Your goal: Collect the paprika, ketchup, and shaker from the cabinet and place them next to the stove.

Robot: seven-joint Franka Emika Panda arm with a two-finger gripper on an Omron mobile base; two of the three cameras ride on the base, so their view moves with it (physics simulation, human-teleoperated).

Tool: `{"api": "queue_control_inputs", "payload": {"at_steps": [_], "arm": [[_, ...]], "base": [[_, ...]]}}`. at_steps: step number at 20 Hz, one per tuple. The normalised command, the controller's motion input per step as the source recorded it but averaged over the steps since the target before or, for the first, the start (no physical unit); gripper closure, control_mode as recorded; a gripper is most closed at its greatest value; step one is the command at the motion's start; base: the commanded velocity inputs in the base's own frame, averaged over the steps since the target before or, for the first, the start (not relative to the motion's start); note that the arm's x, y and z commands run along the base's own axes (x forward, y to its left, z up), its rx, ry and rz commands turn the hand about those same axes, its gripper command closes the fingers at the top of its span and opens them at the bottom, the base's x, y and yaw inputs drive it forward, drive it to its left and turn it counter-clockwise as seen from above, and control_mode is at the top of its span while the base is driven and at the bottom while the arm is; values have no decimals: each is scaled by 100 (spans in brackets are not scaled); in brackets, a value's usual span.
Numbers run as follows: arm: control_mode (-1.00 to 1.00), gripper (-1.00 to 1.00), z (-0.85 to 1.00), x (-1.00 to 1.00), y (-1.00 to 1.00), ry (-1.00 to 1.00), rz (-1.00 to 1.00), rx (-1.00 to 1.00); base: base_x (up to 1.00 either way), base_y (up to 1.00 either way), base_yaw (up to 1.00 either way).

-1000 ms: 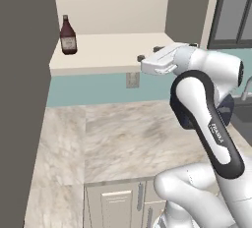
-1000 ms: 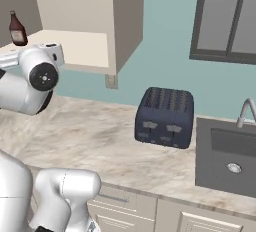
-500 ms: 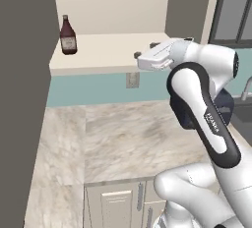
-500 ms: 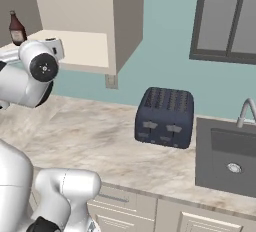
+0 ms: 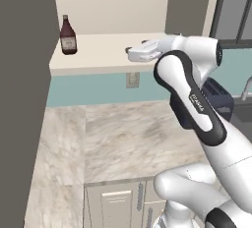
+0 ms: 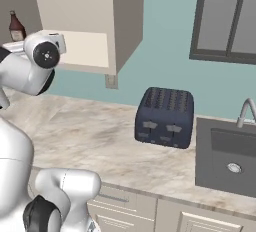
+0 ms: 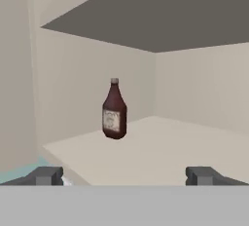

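Tool (image 5: 129, 51) is up at cabinet (image 5: 118, 6) shelf height, reaching in over the front edge of the shelf (image 5: 98, 57) from the right side of the opening. In the hand view the two dark fingertips (image 7: 44, 175) sit far apart at the bottom, nothing between them, so jaws spread wide and empty.

Ketchup (image 5: 68, 36) stands upright on the shelf, toward the back-left corner, near the left wall. In the hand view the ketchup (image 7: 115, 110) is straight ahead, roughly centred between the fingertips but well apart from them, with bare shelf in between. Pale label faces the camera, grey cap on top. From the right base view the ketchup (image 6: 16, 27) pokes up just behind the arm's wrist joint, partly hidden.

Tool itself is blocked by the wrist in the right base view, so no second angle on the jaws from there. In the left base view it's small and pale against the shelf, can't read the finger gap reliably there.

Below the cabinet: marbled bench (image 5: 123, 138) with beige drawer fronts under it, teal wall behind with an outlet (image 5: 132, 79) just under the shelf. Dark ribbed toaster (image 6: 165, 117) sits on the bench to the right, near the dark sink (image 6: 227, 156) with its faucet (image 6: 244, 112). Window (image 6: 225, 18) above the sink.
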Motion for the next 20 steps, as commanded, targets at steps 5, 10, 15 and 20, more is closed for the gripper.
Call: {"api": "queue_control_inputs", "payload": {"at_steps": [5, 10, 15, 20], "arm": [[-100, -100, 3, 29, 21, 2, -2, 0], [-100, -100, 10, 17, 20, 0, -2, 0], [-100, -100, 19, 13, 26, 0, -2, -1], [-100, -100, 19, 13, 34, 0, -4, -4]], "base": [[0, 0, 0], [0, 0, 0], [0, 0, 0], [0, 0, 0]]}}
